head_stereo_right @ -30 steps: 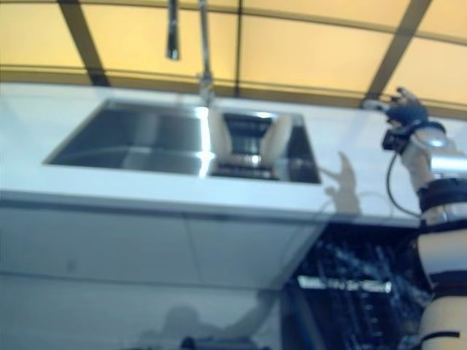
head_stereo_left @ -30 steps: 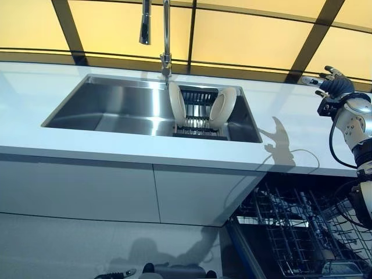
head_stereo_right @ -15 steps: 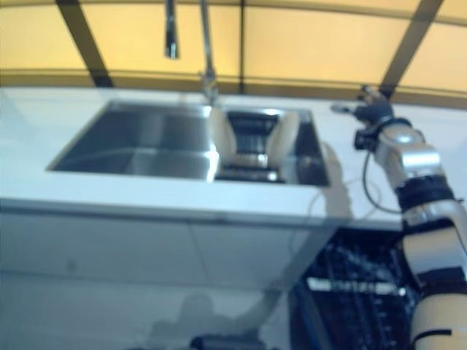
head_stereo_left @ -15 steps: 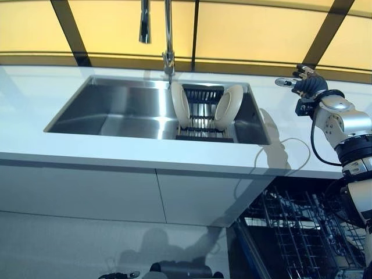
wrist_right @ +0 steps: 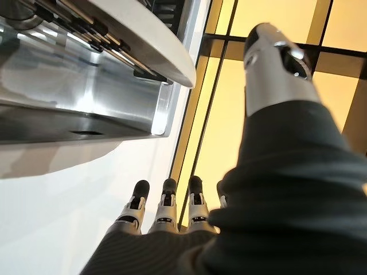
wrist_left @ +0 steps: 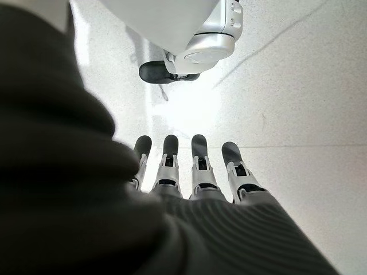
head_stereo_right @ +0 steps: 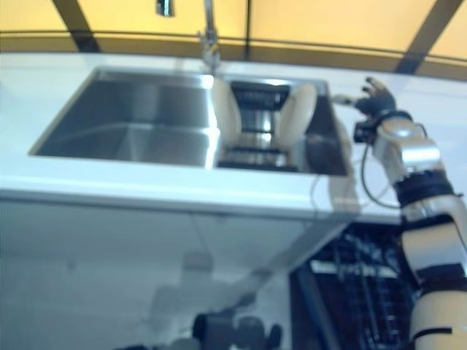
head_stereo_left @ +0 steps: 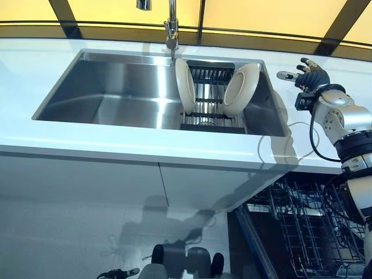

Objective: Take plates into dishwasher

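Observation:
Two white plates stand on edge in a black rack in the right part of the steel sink: a left plate and a right plate. My right hand is open and empty, raised over the white counter just right of the sink, apart from the right plate. In the right wrist view its fingers are straight, with the plate's rim past them. My left hand hangs low, fingers straight, over the floor. The dishwasher's wire basket stands pulled out at lower right.
A tall faucet rises at the sink's back edge beside the left plate. The white counter runs along the front, with white cabinet fronts below. Yellow window panes with dark bars lie behind.
The camera has tilted down, so the sink sits higher and larger. My right hand has moved left, closer to the sink's right edge and the right plate.

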